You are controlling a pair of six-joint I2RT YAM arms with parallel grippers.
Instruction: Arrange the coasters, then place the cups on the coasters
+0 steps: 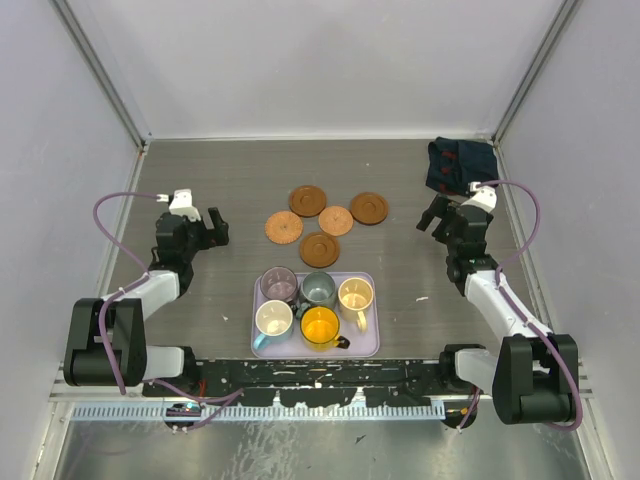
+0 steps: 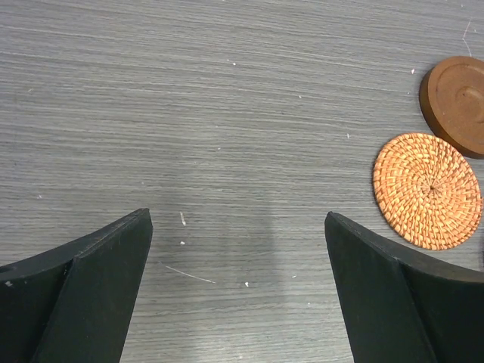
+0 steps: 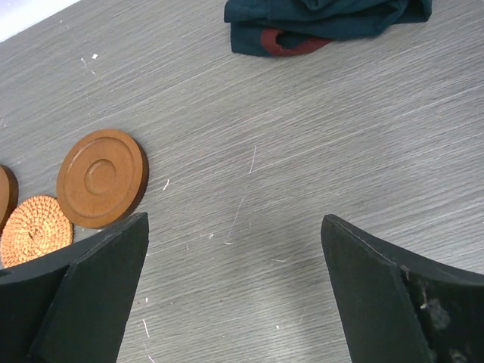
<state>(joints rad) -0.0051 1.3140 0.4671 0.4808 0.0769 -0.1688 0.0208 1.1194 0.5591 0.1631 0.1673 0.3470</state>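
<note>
Several round brown coasters lie in a loose cluster mid-table, among them a dark wooden one [image 1: 308, 200] and a woven orange one [image 1: 284, 227]. Several cups stand on the lavender tray [image 1: 372, 340]: purple-grey [image 1: 278, 285], grey-teal [image 1: 318, 289], cream-beige [image 1: 356, 295], cream with blue outside [image 1: 273, 320], yellow-orange [image 1: 320, 326]. My left gripper [image 1: 212, 228] [image 2: 238, 219] hovers open over bare table left of the coasters; a woven coaster [image 2: 427, 189] and a wooden coaster [image 2: 457, 102] show to its right. My right gripper [image 1: 432, 215] [image 3: 234, 219] is open and empty, right of a wooden coaster [image 3: 102, 176].
A dark blue cloth [image 1: 460, 165] [image 3: 325, 23] lies crumpled in the back right corner. Walls with metal posts enclose the grey wood-grain table on three sides. The tray sits near the front edge between the arm bases.
</note>
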